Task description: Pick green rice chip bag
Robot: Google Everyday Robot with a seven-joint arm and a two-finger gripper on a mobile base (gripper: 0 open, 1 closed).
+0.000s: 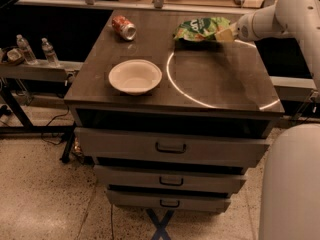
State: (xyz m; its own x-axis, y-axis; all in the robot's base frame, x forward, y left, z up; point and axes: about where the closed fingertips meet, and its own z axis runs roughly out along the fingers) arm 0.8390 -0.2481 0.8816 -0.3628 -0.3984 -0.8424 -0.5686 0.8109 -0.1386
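Observation:
The green rice chip bag [199,28] is at the back right of the dark table top [215,79]. It is crinkly light green with a dark green patch and white lettering. My gripper [225,34] reaches in from the right on the white arm [280,15]. Its tan fingers are closed on the bag's right end. The bag looks slightly raised, with a shadow under it.
A white bowl [135,76] sits at the front left of the table. A red-and-white soda can [123,27] lies at the back left. Three drawers [170,147] are below the top. Water bottles [25,49] stand on a side shelf at left.

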